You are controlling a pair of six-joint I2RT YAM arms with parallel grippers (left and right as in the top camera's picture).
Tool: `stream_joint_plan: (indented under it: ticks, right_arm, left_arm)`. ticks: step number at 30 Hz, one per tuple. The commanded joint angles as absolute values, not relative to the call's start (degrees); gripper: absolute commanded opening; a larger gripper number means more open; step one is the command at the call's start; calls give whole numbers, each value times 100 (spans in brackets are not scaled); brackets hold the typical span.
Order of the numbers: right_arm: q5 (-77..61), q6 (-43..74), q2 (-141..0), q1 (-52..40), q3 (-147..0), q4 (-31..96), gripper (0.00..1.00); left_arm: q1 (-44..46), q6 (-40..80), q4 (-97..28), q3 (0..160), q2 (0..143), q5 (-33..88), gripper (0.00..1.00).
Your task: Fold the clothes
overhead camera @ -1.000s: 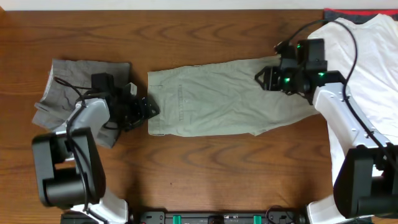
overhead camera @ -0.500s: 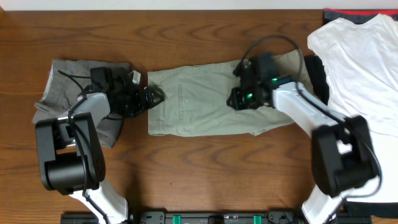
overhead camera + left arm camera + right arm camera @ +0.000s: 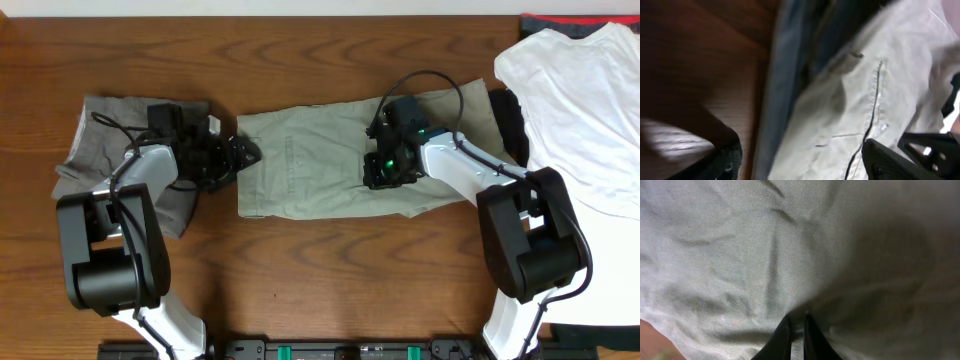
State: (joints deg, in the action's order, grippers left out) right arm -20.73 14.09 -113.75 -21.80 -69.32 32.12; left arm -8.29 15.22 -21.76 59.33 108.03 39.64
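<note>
right pincer [image 3: 796, 320]: all but closed, nipping a fold of khaki cloth.
left pincer [image 3: 245, 155]: spread wide, empty, at the waistband edge.
khaki trousers [image 3: 320, 150]: flat, mid-tabletop [image 3: 300, 260].
grey trousers [image 3: 100, 130]: rumpled under the left arm.
white T-shirt [image 3: 580, 100]: far right.

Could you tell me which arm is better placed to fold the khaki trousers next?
Right, probably: the right gripper is closed on the khaki trousers mid-fabric; the left gripper sits open at their waistband edge.
</note>
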Motion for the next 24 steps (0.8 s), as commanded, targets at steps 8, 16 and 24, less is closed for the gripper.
stream_joint_plan:
  ticks: [8,16,24]
  right_arm:
    - [-1520,1455,-11546,-2248,-6855,3371,9]
    - [-1518,1452,-11546,-2248,-6855,3363,9]
    - [-1518,1452,-11546,-2248,-6855,3356,9]
  left_arm:
    - [-255,1546,-1981,5533,11347,2349,77]
    - [-43,1555,-1734,5542,11347,2746,58]
    - [191,1647,-1179,5542,11347,3452,56]
